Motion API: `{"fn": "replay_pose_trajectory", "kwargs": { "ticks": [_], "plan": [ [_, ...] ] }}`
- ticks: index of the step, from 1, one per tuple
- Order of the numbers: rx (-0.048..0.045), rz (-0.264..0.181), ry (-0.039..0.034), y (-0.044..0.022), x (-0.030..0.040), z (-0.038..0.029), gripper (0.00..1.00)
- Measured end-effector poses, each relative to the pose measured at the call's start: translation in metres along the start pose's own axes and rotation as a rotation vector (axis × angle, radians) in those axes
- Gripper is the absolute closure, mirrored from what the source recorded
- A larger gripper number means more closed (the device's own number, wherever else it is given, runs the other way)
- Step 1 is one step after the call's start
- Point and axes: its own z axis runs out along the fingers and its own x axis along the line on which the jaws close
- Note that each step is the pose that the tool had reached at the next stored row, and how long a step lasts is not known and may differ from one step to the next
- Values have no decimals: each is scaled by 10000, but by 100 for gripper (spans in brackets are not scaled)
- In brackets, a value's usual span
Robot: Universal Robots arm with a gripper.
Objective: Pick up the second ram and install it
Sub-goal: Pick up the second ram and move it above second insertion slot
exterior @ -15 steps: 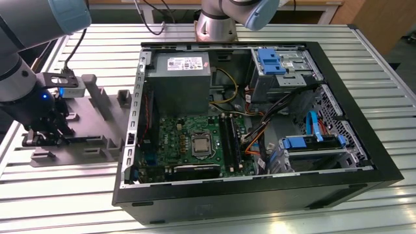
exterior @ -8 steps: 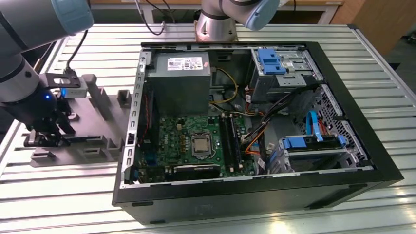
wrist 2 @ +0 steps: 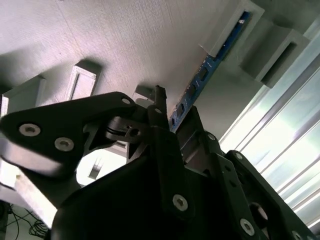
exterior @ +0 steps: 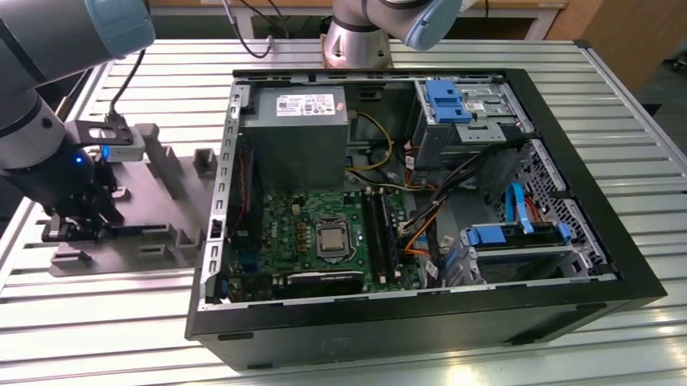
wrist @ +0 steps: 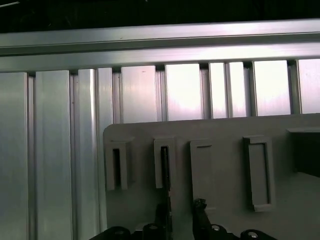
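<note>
Centrally, one second ram (wrist 2: 202,72), a narrow blue-green stick seen edge-on, stands on its long edge on the grey fixture plate (wrist: 225,130). Its far end is seated in the slot of one upright block. In the first wrist view the stick (wrist: 166,170) appears as a thin dark line running from that block towards the gripper (wrist: 181,212).

The gripper's two black fingers (wrist: 200,207) are parted and stand one on each side of the near end of the stick. One finger is just beside it and the other is clearly apart, so nothing is clamped between them. The second wrist view shows the gripper (wrist 2: 175,107) in the same arrangement, with the chip-lined stick passing between the two tips.

Four slotted upright blocks stand in a row on the plate, with the edge of a fifth beyond them. One block holds the stick.

In the exterior view the single arm (exterior: 43,137) reaches down with its gripper (exterior: 76,221) over the plate (exterior: 161,233), which lies on the slatted aluminium table (exterior: 108,322) at the exterior view's left of one open computer case (exterior: 429,314). Inside the case lie one green motherboard (exterior: 290,217) with one square silver processor (exterior: 331,239), and one grey power supply (exterior: 295,129). The stick is well apart from the motherboard.
</note>
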Motion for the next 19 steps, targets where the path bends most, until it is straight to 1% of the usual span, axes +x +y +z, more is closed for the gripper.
{"fn": "replay_pose_trajectory", "kwargs": {
  "ticks": [1,2,4,5,8,14,16,19],
  "plan": [
    [2,0,-12,0,0,1,67],
    [5,0,-21,0,-1,3,76],
    [1,0,-36,0,-1,2,76],
    [0,0,-42,0,-1,2,84],
    [-2,1,-55,0,-1,1,85],
    [-1,-3,-56,0,0,-2,86],
    [-5,-25,-54,1,0,-19,86],
    [-4,-67,-55,1,-1,-62,86]
  ]
}}
